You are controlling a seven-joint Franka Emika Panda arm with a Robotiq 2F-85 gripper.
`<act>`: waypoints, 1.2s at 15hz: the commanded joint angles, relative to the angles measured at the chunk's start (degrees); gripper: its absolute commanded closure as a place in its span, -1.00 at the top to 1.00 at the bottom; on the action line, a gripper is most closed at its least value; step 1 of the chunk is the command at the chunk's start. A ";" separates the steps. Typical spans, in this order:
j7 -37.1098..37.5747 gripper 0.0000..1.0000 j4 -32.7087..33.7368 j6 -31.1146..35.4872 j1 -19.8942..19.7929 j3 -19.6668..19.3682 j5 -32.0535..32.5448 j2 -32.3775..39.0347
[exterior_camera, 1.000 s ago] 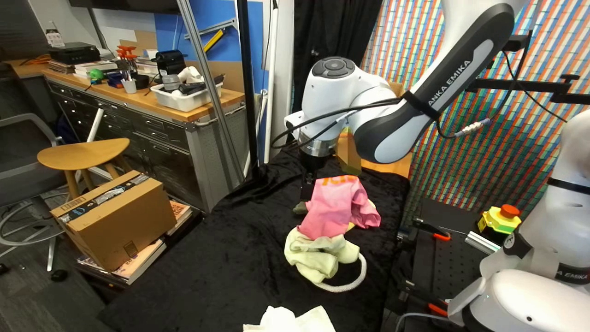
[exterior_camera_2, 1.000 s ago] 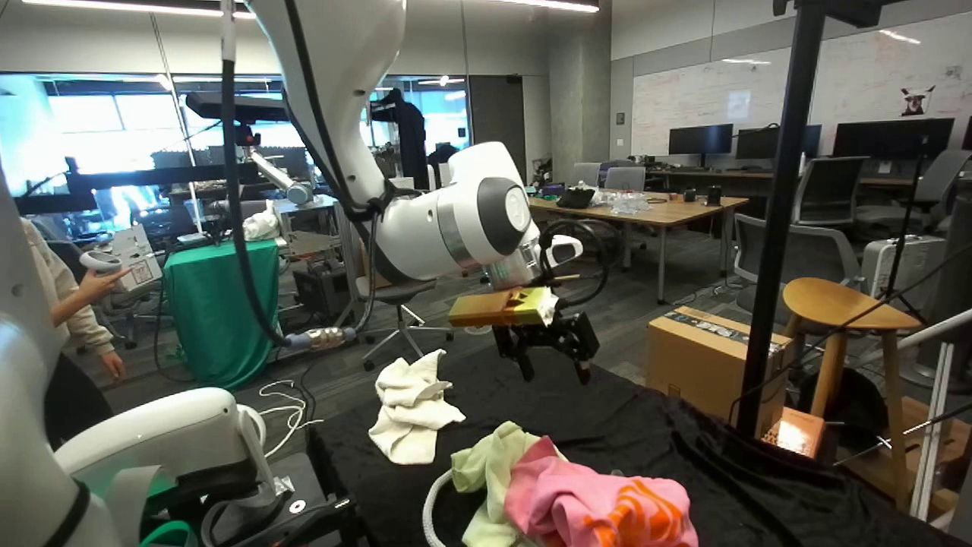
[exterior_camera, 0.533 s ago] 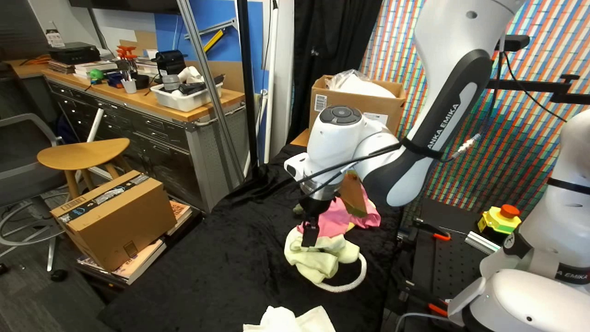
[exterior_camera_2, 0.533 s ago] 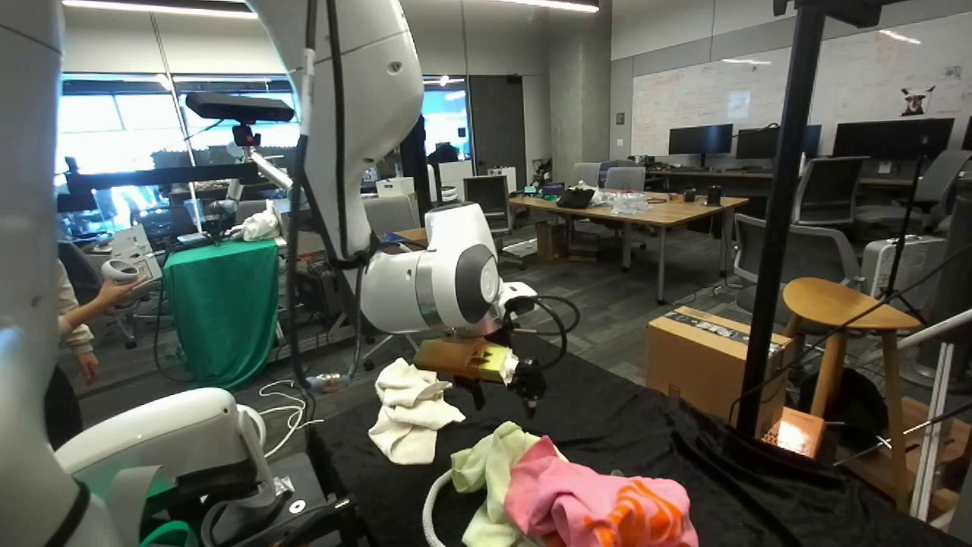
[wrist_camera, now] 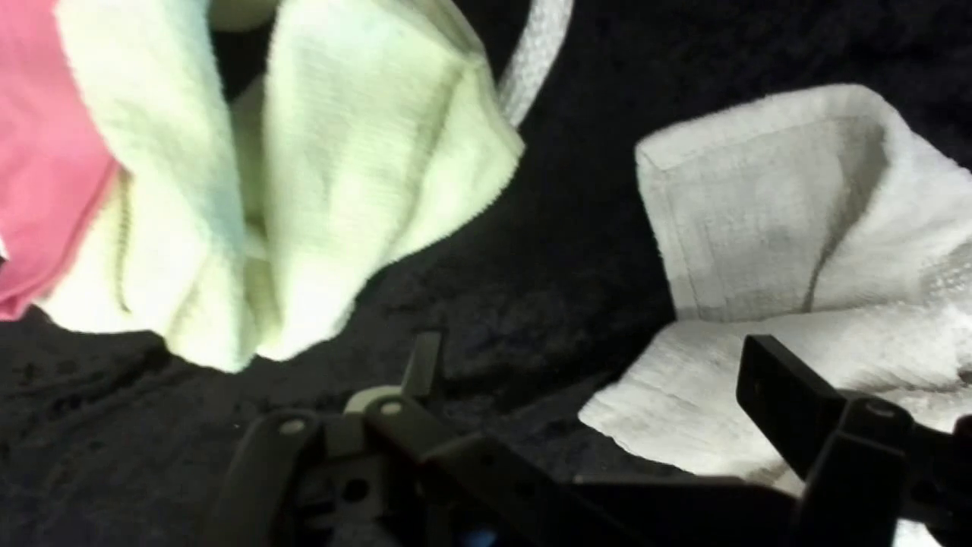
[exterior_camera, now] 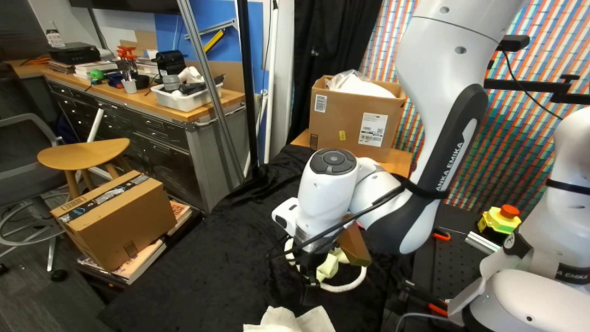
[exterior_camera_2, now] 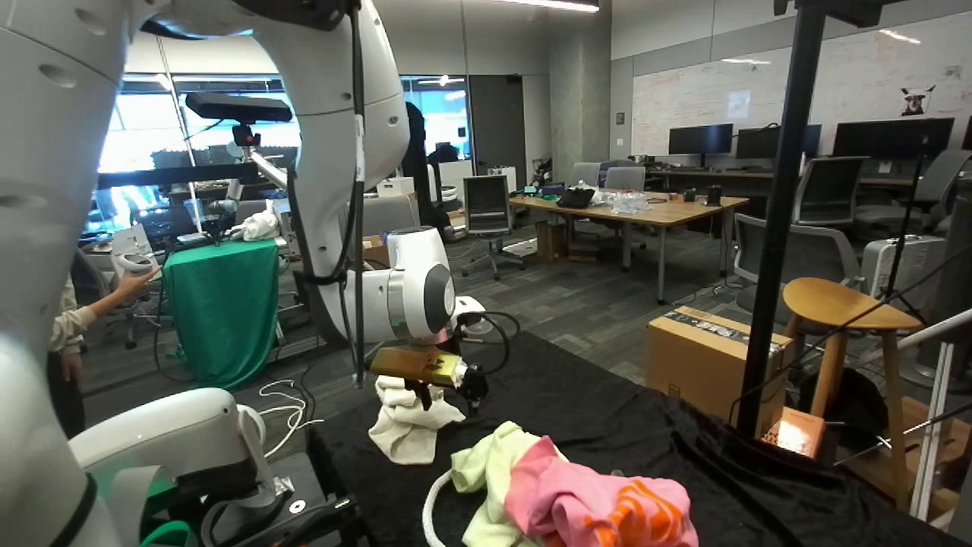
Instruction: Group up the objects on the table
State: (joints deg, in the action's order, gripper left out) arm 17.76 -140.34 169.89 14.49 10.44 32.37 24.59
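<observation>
Smooth pink cloth [exterior_camera_2: 566, 494], rough white cloth [wrist_camera: 759, 228], velvety fabric-covered table [exterior_camera: 221, 267]

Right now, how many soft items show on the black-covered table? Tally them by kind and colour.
Pink cloth: 1
Pale yellow cloth: 1
White cloth: 1
White rope: 1
Total: 4
Uncounted: a grey bit peeking past the pink one, too hidden to identify.

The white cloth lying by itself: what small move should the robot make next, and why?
Probably shift the open gripper fully over the white cloth: the wrist view shows one finger over it but the other over the black table cover. This cloth lies apart from the pink cloth and yellow cloth, so it likely needs gathering.
</observation>
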 commanded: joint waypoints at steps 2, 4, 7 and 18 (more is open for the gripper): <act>5.06 1.00 4.35 2.56 4.92 -0.71 -0.21 3.26; 7.29 1.00 6.28 3.25 6.45 -0.99 -0.55 5.16; 11.33 1.00 8.02 4.12 8.32 -1.40 -1.19 6.98; 20.52 0.64 11.04 3.46 12.10 -1.65 -2.80 11.34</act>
State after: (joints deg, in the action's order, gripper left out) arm 36.50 -130.75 172.55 25.07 9.92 29.85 34.58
